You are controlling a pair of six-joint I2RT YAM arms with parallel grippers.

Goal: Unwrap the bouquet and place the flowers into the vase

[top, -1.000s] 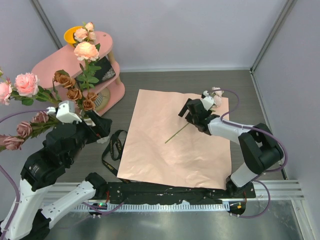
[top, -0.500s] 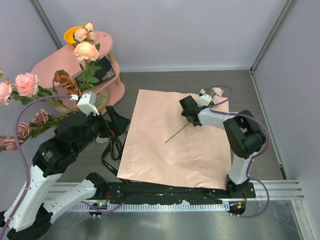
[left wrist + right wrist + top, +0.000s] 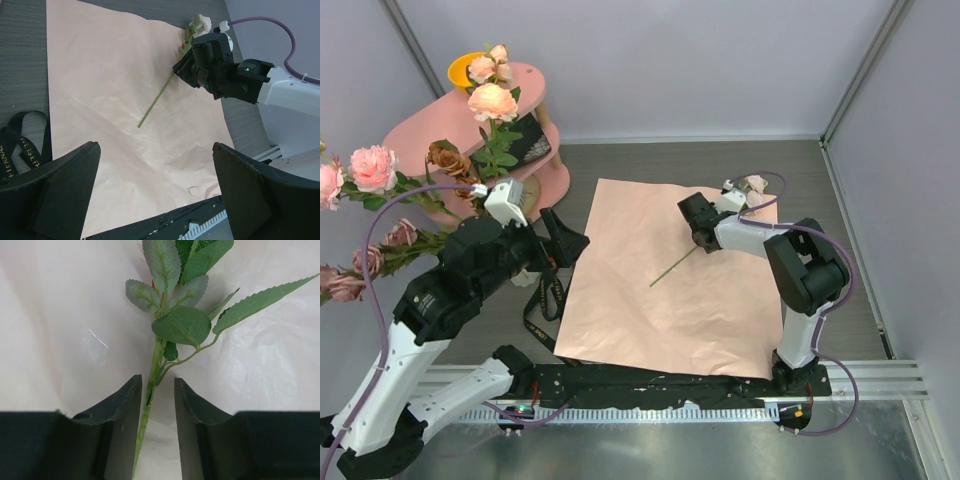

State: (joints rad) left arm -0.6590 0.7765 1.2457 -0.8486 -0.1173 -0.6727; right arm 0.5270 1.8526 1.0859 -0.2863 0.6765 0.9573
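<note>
On the paper sheet point(image 3: 650, 300), the flower stem point(image 3: 151, 385) lies between the right pincer's point(image 3: 157, 390) narrow jaws, unclamped. Farther off, the left pincer point(image 3: 155, 148) gapes.

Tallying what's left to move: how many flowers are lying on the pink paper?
1. One rose lies on the paper, far right, its stem between the fingers of the right pincer.

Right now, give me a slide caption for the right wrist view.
Right gripper with jaws straddling a leafy green flower stem on pink wrapping paper.
</note>
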